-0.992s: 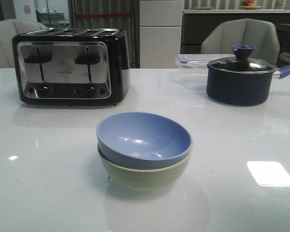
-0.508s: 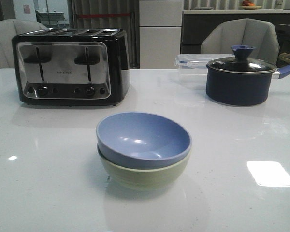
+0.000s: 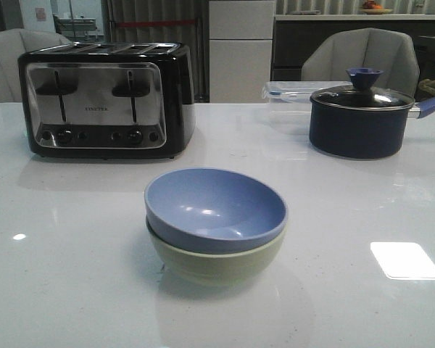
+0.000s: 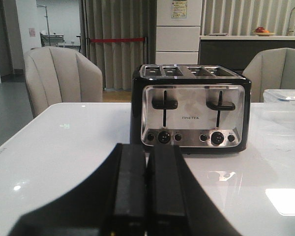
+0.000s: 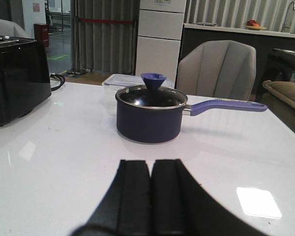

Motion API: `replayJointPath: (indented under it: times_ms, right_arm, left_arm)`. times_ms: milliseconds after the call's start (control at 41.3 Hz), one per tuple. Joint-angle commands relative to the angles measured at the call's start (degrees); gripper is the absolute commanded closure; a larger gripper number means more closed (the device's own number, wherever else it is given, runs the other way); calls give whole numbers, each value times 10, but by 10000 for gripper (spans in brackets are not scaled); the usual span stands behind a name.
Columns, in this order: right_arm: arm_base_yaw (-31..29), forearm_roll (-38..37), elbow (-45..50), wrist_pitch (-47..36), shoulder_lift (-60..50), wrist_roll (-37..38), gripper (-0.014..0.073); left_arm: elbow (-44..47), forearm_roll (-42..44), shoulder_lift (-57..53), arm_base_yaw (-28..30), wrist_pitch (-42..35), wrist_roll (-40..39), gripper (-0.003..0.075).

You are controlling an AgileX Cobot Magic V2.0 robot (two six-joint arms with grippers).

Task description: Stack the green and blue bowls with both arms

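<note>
I see light periwinkle blue round bowl nested upright in pale sage green bowl, mouths facing up, stack mid-table on glossy white tabletop. Round, so no long axis. Black and chrome four-slot toaster behind left, dark navy lidded pot behind right, handle pointing right. My left gripper fingers pressed together, empty. Right gripper likewise closed, empty.
</note>
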Motion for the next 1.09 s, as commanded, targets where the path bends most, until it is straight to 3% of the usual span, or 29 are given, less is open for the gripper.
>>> replayJointPath:
  times_ms: [0, 1065]
  right_arm:
    - [-3, -3, -2, -54, -11, -1, 538]
    - [-3, -7, -2, -73, -11, 30, 538]
  left_arm:
    - [3, 0, -11, 0, -49, -7, 627]
    - [3, 0, -11, 0, -49, -7, 627]
